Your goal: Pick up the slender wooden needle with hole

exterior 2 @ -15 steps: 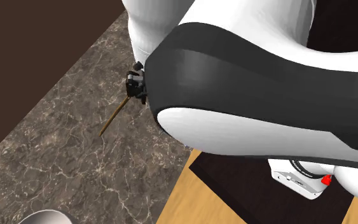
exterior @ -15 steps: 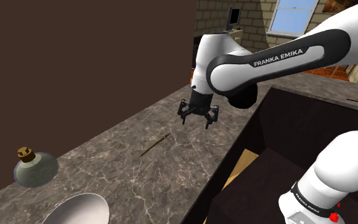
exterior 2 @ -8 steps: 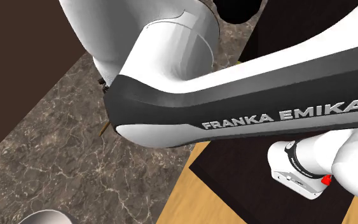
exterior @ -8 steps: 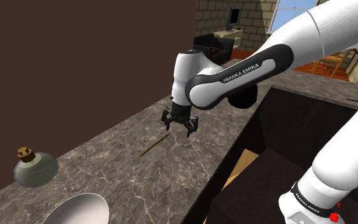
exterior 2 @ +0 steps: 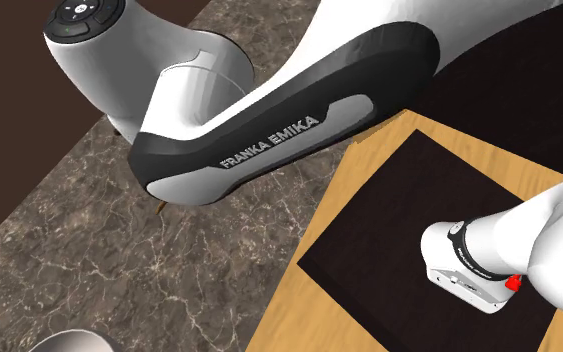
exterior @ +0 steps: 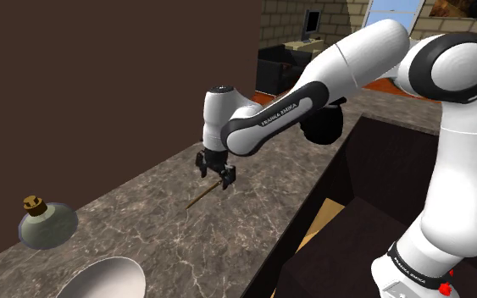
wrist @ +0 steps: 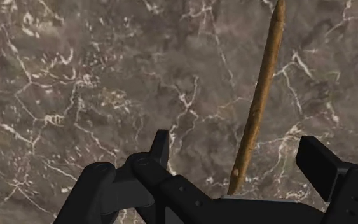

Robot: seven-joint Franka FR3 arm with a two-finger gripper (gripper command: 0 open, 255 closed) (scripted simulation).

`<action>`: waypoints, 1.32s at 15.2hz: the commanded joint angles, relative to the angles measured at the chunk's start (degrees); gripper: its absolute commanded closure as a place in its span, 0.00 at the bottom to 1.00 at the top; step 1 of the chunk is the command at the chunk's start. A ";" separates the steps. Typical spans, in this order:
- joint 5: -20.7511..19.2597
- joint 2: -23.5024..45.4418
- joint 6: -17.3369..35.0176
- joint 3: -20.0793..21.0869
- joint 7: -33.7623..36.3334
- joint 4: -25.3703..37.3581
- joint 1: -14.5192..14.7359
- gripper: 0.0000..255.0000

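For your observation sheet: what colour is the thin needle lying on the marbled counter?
Brown, like wood: the needle shows best in the wrist view.

White arm at low reach, black pincer downward, fingers well apart.

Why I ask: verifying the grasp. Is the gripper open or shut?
Open: the gripper has its fingers apart, the needle lying between them, untouched.

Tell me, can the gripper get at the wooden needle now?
Probably yes: the gripper hangs above the needle with open fingers either side of its end; nothing on the counter blocks it.
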 commanded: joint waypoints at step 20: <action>-6.67 13.37 3.52 -5.95 9.27 8.85 6.07 1.00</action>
